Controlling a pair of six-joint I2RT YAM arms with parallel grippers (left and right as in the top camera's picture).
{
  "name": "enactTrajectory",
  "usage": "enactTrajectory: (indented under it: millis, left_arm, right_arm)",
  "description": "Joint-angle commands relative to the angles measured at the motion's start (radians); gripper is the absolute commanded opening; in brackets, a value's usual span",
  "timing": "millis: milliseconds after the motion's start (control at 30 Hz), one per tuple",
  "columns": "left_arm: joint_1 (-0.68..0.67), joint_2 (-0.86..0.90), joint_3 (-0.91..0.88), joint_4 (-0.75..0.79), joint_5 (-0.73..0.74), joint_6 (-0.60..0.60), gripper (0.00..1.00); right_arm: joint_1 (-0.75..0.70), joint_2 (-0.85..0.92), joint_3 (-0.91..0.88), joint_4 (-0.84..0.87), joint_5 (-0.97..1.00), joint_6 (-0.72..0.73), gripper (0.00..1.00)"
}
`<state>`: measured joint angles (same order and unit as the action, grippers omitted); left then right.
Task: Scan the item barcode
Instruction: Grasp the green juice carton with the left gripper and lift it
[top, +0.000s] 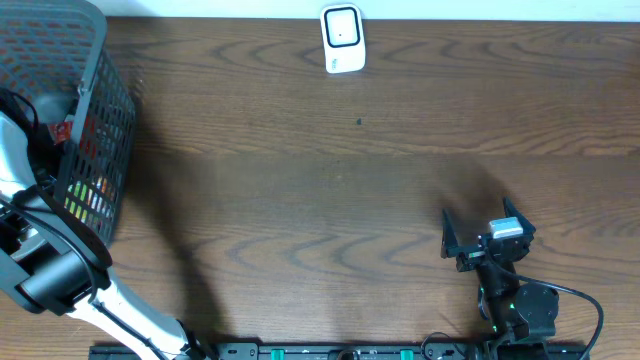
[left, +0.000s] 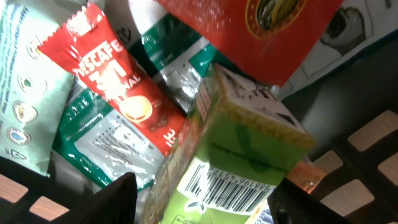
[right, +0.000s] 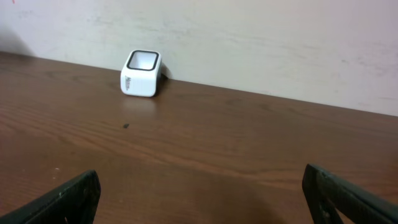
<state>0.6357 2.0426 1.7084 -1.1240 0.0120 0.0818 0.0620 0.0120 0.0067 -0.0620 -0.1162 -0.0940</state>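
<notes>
In the left wrist view a green carton (left: 245, 140) with a white barcode label (left: 227, 186) lies tilted among other goods in the basket. My left gripper (left: 202, 196) is down in the basket, open, with one dark finger on each side of the carton's lower end. A gap shows by the left finger (left: 115, 202). From overhead this gripper is partly hidden inside the basket (top: 100, 110). The white scanner (top: 342, 38) stands at the table's far edge and also shows as the scanner (right: 141, 73) by the wall. My right gripper (top: 480, 230) rests open and empty at the front right.
Around the carton lie a red Nescafe sachet (left: 115, 78), a green and silver packet (left: 102, 149) and a red box (left: 249, 28). The dark mesh basket stands at the table's left end, its walls close around my left arm (top: 45, 265).
</notes>
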Motion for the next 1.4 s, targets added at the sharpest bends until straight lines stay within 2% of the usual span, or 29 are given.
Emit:
enactTrajectory:
  millis: [0,433,600,700,900,967,1033,1133,1367]
  left_arm:
    - [0.001,0.011,-0.008,0.008,-0.024,-0.008,0.68]
    - [0.001,0.011,-0.012,-0.035,-0.025,-0.04,0.57]
    - [0.001,0.011,-0.041,-0.042,-0.032,-0.069,0.57]
    - [0.001,0.011,-0.074,-0.034,-0.084,-0.114,0.58]
    - [0.001,0.01,-0.089,-0.009,-0.084,-0.114,0.58]
    - [0.001,0.01,-0.089,-0.002,-0.083,-0.114,0.55]
    - [0.001,0.009,-0.085,0.004,-0.071,-0.114,0.42]
    - [0.001,0.003,-0.058,0.0,-0.035,-0.114,0.33]
    - [0.001,-0.048,0.031,-0.018,-0.023,-0.114,0.33]
  right_arm:
    - [-0.002,-0.005,-0.001,-0.003,-0.001,0.011,0.99]
    - [-0.002,-0.005,-0.001,-0.003,-0.001,0.011,0.99]
    - [-0.002,-0.005,-0.001,-0.003,-0.001,0.011,0.99]
    - [-0.002,-0.005,-0.001,-0.003,-0.001,0.011,0.99]
    - [-0.002,-0.005,-0.001,-0.003,-0.001,0.011,0.99]
    - [-0.003,-0.005,-0.001,-0.003,-0.001,0.011,0.99]
    - [-0.002,-0.005,-0.001,-0.003,-0.001,0.011,0.99]
    - [-0.002,-0.005,-0.001,-0.003,-0.001,0.011,0.99]
    - [-0.003,-0.005,-0.001,-0.003,-0.001,0.011,0.99]
